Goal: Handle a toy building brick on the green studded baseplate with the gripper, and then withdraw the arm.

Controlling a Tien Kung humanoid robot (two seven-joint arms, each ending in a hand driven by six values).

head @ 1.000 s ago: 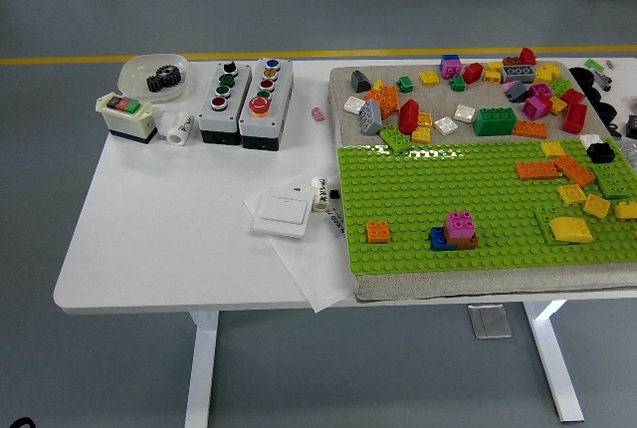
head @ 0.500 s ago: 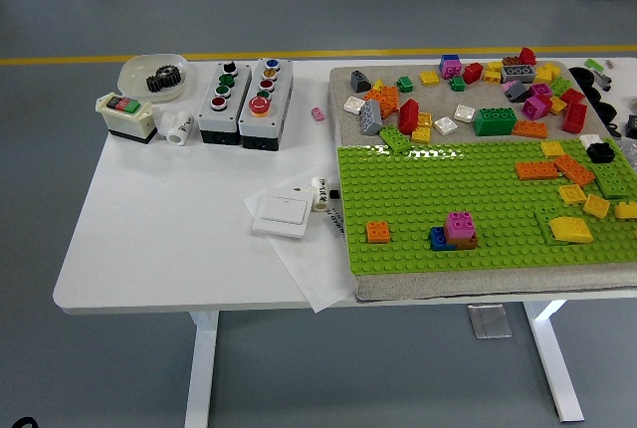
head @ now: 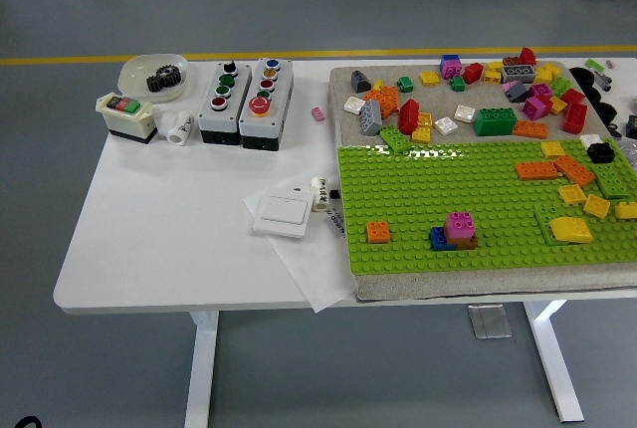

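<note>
1. Neither robot hand is seen anywhere in the head view; whether the fingers are apart or together cannot be told, and no arm reaches over the table.
2. The green studded baseplate (head: 438,199) is laid at the table's 3 o'clock side on a grey mat (head: 343,100); its right end is cut off by the picture's edge, so bricks there are only partly seen.
3. On the baseplate, toward 6 o'clock, a pink brick (head: 460,224) is stacked on a blue brick (head: 439,239) and a brown piece; how many layers lie beneath is hard to make out; a small orange brick (head: 378,232) is set apart at their 9 o'clock.
4. At the plate's 3 o'clock, a yellow sloped brick (head: 570,230) is seated on a darker green plate, with orange and yellow bricks above it.
5. A heap of loose bricks (head: 468,95) is spread over the mat at 12 o'clock of the baseplate; single pieces overlap and are hard to separate.
6. At 9 o'clock of the plate, a white wall switch (head: 282,215) is laid on a sheet of paper that overhangs the near edge.
7. At 10 o'clock, two grey button boxes (head: 244,102), a cream switch box (head: 127,115) and a bowl holding a black gear (head: 163,79) are lined up.
8. The white table (head: 169,219) is stood on white legs over a grey floor; a yellow floor line (head: 199,55) is seen behind it; cables and someone's shoes are cut off at the top edge.
</note>
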